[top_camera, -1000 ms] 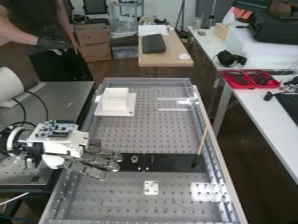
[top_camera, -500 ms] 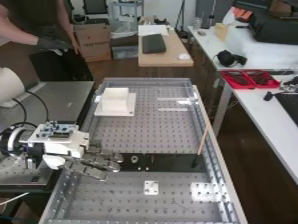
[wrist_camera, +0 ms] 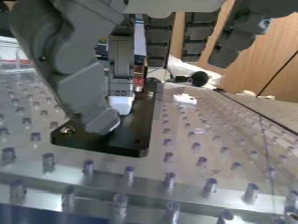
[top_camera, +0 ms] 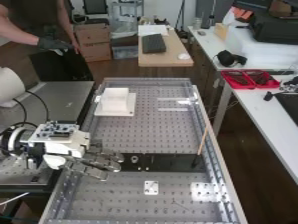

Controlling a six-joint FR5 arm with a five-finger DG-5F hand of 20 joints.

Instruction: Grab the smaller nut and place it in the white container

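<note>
One perforated silver metal counter (top_camera: 146, 137) carries one flat black bar (top_camera: 169, 162), partly hidden by the dark grey robot hand (top_camera: 100, 162) over its end — whether that is apart, together or clamped, I cannot tell. One boxy white container (top_camera: 115, 100) stands farther up. One small white plate (top_camera: 151, 188) lies nearby. On the bar: one round metal bearing (top_camera: 134, 159), and one round metal part (wrist_camera: 68, 130) near a corner — whether it's the smaller nut, I can't tell.

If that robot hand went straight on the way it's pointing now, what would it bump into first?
Probably the bearing on the black bar, just beyond the hand; its height above the bar is unclear, so it might pass over.
</note>
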